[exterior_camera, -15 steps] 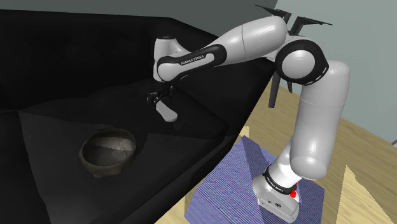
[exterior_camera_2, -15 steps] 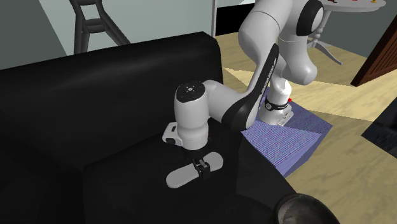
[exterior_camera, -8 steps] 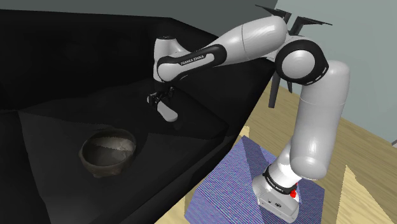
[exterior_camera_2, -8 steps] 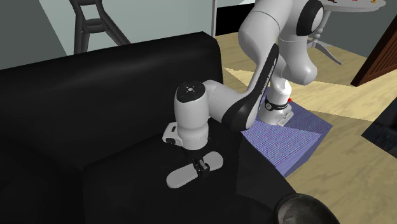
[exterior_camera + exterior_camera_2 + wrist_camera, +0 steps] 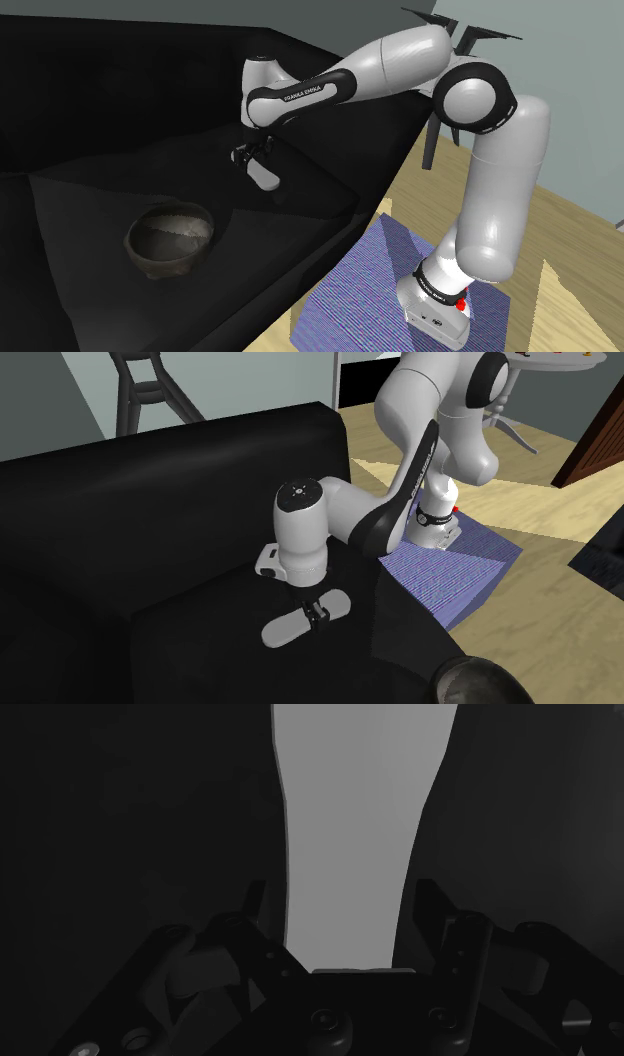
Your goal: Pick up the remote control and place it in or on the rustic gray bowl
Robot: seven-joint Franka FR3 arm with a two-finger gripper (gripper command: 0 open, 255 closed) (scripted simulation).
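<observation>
The remote control (image 5: 266, 180) is a pale grey, elongated slab lying on the black sofa seat (image 5: 300, 205). My gripper (image 5: 252, 158) stands straight down over it, shut on its middle. In the second exterior view the black fingers (image 5: 318, 610) clasp the remote (image 5: 285, 629) across its narrow waist. In the wrist view the remote (image 5: 350, 824) runs away from the gripper (image 5: 345, 919), with a finger pressed against each of its sides. The grey bowl (image 5: 170, 238) sits upright on the seat toward the shoulder view's lower left, well apart from the gripper. Its rim (image 5: 480, 682) peeks in at the second exterior view's bottom edge.
The sofa's backrest (image 5: 150, 482) rises behind the remote. A blue rug (image 5: 370, 290) lies on the wooden floor under the robot's stand (image 5: 435, 305). A dark chair (image 5: 150, 392) stands behind the sofa, and a table (image 5: 540, 367) stands behind the arm.
The fingers have shut on the remote's waist since the earliest frames. The arm and the remote have hardly shifted, and the bowl has stayed put.
</observation>
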